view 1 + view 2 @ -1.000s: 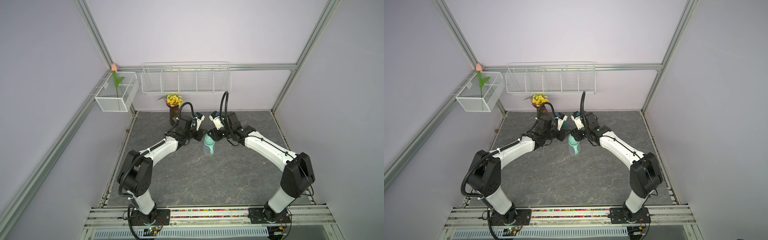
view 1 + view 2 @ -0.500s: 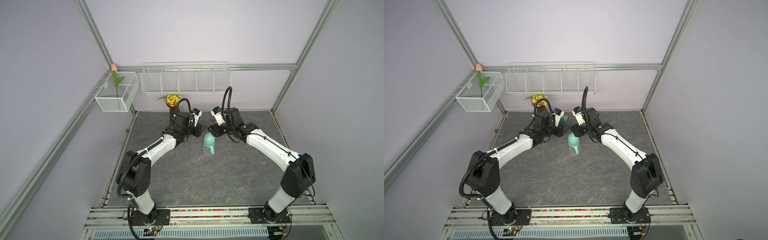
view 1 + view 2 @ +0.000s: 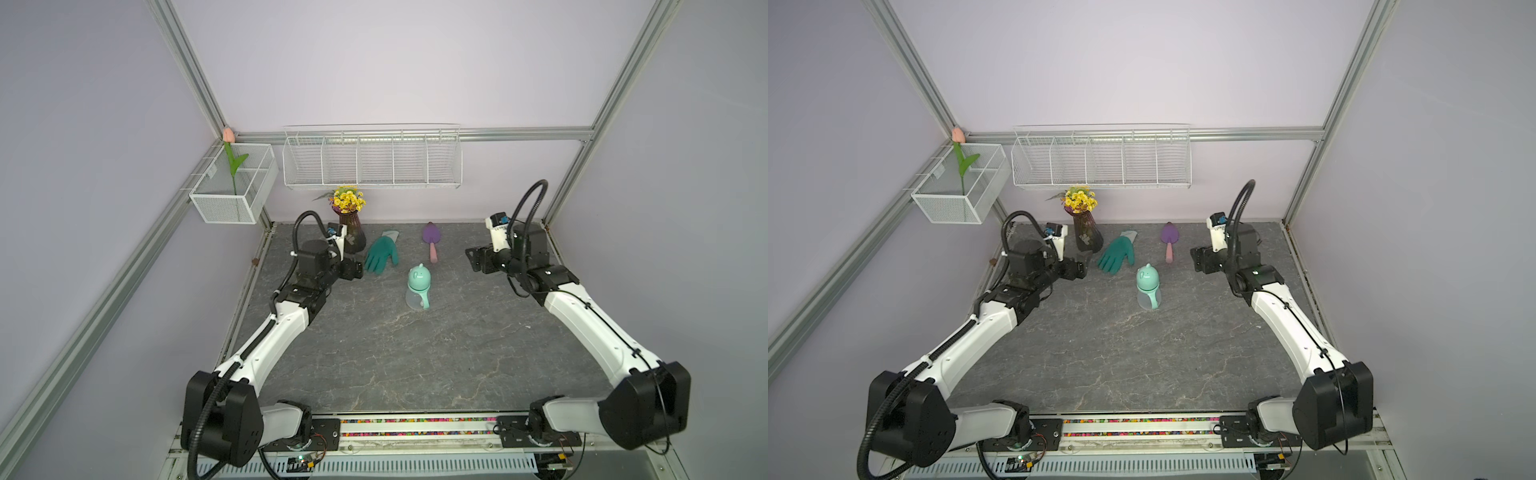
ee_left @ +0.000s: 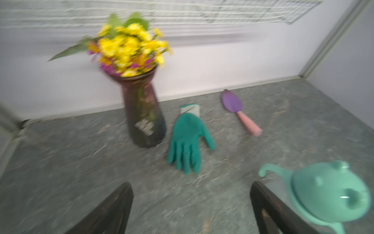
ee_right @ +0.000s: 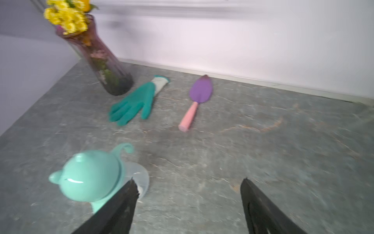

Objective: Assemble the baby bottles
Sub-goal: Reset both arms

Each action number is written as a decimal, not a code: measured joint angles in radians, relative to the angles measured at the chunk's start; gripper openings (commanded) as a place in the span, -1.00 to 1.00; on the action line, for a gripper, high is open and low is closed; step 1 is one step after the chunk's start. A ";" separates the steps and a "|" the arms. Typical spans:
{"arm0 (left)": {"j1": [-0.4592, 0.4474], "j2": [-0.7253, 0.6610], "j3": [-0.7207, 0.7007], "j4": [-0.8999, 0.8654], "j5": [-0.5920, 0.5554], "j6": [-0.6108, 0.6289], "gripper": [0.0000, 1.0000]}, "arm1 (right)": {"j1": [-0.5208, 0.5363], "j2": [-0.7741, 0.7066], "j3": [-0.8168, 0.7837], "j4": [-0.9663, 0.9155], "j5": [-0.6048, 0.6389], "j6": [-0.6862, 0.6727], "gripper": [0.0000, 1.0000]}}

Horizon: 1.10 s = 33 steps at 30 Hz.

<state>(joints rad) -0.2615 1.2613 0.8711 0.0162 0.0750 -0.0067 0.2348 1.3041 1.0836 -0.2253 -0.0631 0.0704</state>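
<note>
One baby bottle (image 3: pixel 417 289) (image 3: pixel 1148 286) stands upright in the middle of the grey table. It has a frosted body, mint-green handles and a mint domed cap on top. My left gripper (image 3: pixel 353 270) (image 3: pixel 1079 268) is off to its left, open and holding nothing. My right gripper (image 3: pixel 478 259) (image 3: pixel 1200 259) is off to its right, also open and holding nothing. In the left wrist view the left gripper (image 4: pixel 191 184) shows bare table between its fingers, with the bottle (image 4: pixel 327 194) just outside one finger. In the right wrist view the right gripper (image 5: pixel 189 180) likewise has the bottle (image 5: pixel 91 176) outside one finger.
A teal glove (image 3: pixel 381 255) and a purple trowel with a pink handle (image 3: pixel 430 243) lie behind the bottle. A dark vase of yellow flowers (image 3: pixel 352 232) stands close to the left gripper. A wire basket (image 3: pixel 372 160) and a mesh box (image 3: pixel 232 187) hang on the walls.
Both grippers were together at the bottle; they have opened and drawn away to either side, the right one farther. The bottle now stands alone.
</note>
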 measured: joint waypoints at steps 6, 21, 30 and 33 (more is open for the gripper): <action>0.137 0.024 -0.252 0.121 -0.111 0.018 0.96 | -0.122 -0.032 -0.251 0.167 0.099 -0.004 0.95; 0.192 0.249 -0.492 0.739 -0.262 0.011 0.97 | -0.242 0.145 -0.662 0.842 0.253 -0.024 0.98; 0.201 0.262 -0.452 0.734 -0.270 -0.001 0.98 | -0.243 0.228 -0.701 1.050 0.204 -0.049 0.85; 0.201 0.262 -0.451 0.734 -0.270 -0.002 0.98 | -0.245 0.228 -0.701 1.073 0.197 -0.053 0.78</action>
<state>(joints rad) -0.0605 1.5234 0.4198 0.7498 -0.1947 -0.0082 -0.0097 1.5318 0.3828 0.8478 0.1341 0.0174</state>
